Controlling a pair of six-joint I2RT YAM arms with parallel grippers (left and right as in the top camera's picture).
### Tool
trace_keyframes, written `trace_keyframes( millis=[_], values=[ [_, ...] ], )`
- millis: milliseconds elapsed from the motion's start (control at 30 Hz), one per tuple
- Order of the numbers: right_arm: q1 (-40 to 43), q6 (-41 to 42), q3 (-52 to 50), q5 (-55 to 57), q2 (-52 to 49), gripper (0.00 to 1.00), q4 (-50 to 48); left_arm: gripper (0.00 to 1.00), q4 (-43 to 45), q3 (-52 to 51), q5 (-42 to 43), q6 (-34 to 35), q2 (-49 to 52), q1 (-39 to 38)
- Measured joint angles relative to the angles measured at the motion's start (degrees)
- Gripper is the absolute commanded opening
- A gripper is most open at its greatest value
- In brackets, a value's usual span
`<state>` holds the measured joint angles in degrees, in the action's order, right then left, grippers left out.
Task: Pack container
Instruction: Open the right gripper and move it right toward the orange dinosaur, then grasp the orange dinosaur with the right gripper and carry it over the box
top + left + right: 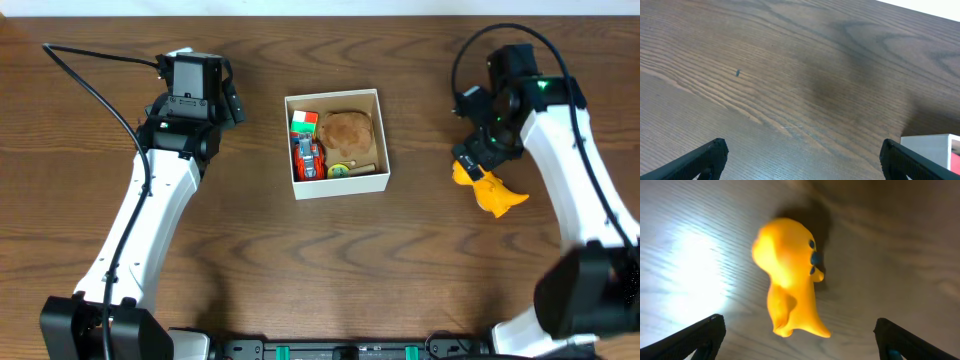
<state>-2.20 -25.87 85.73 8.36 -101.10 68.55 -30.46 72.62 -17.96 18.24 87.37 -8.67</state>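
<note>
overhead view: the container, a square, shallow white-walled cardboard box with a tan inside, stands near the middle of the dark wooden table. it holds several small toys. a red toy car lies along its left wall. a cube with red, green and white faces sits in the far left corner. a round brown object fills most of the far right part. a small yellow-green piece rests by the near wall; what it is cannot be made out.

the left gripper is spread wide over bare wood to the left of the container and grips nothing. one white corner of the box shows at the lower right edge of the left wrist view, just beyond the right-hand finger.

the right gripper is well to the right of the container, apart from it. its jaws are wide open well above a yellow dinosaur-like figure with blue eye spots. the figure lies on the table and neither fingertip touches it.
</note>
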Motion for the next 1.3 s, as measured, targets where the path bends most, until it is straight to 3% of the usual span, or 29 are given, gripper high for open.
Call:
trace_keyframes(
  millis=[300,367,467,533,833,1100,1300],
  values=[
    [2.3,2.0,-0.1,-1.0,-11.3,0.97,-0.9,0.98,0.0,0.0,0.0,0.0,0.0,0.0],
    [2.3,2.0,-0.1,-1.6,-13.9,0.88,-1.0,0.98,0.0,0.0,0.0,0.0,0.0,0.0],
    [2.3,2.4,-0.1,-3.0,-17.9,0.31,-1.1,0.98,0.0,0.0,0.0,0.0,0.0,0.0],
    [2.3,2.5,-0.2,-3.2,-19.4,0.01,-1.1,0.98,0.0,0.0,0.0,0.0,0.0,0.0],
    [2.1,4.2,3.7,-4.2,-19.8,0.01,0.5,0.98,0.0,0.0,0.0,0.0,0.0,0.0],
    [-2.9,7.7,23.5,-10.7,-20.4,0.01,0.9,0.98,0.0,0.0,0.0,0.0,0.0,0.0],
    [-11.4,1.3,33.6,-20.1,-20.4,0.01,-0.2,0.98,0.0,0.0,0.0,0.0,0.0,0.0]
  ],
)
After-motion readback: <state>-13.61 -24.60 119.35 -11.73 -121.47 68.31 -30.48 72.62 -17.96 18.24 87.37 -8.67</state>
